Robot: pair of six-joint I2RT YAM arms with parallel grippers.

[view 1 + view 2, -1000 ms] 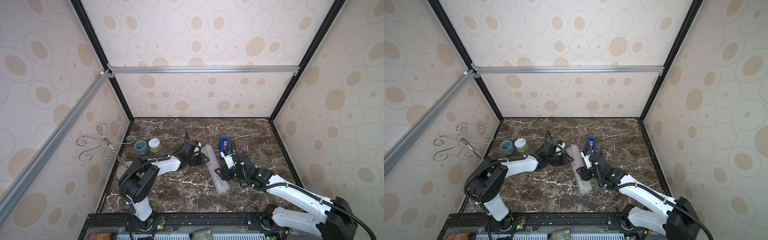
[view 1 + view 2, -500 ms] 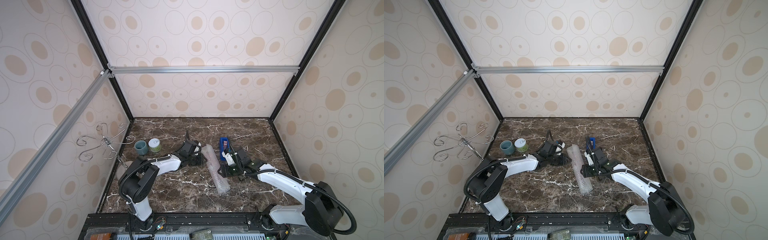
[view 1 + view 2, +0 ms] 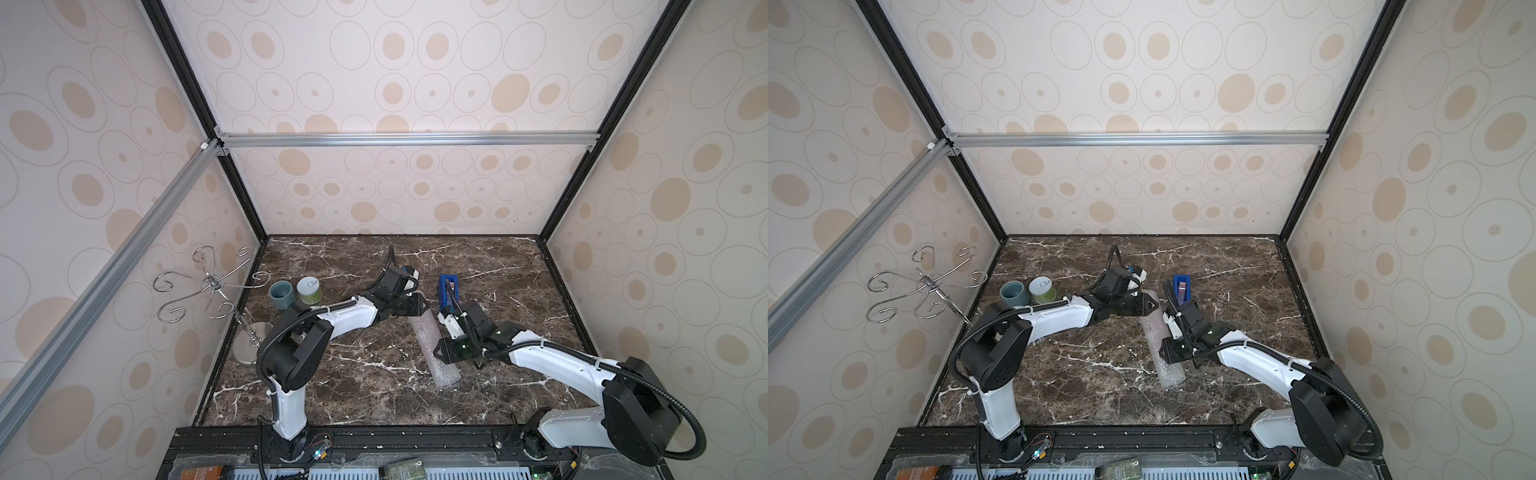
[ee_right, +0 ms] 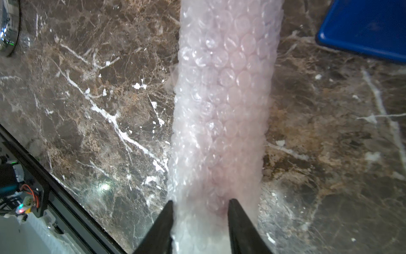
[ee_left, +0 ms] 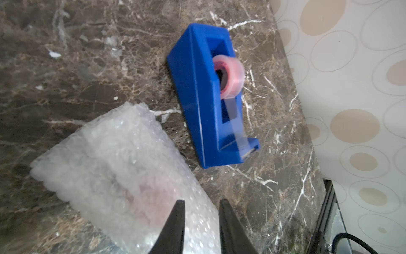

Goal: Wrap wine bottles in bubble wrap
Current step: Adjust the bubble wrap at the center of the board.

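Now 2 arms [image 3: 349, 318] stretched low; R claw [image 4: 200, 203] closing on bubble wrap [image 4: 222, 88], L claw [image 5: 201, 203] grip unclear.

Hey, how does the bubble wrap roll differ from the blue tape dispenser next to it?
The bubble wrap is a long, whitish, see-through roll; the tape dispenser is shorter and solid blue. The bubble wrap has both claws at it, the left claw at its far end and the right claw nearer the robot; the tape dispenser has none on it. Both lie side by side on the marble table.
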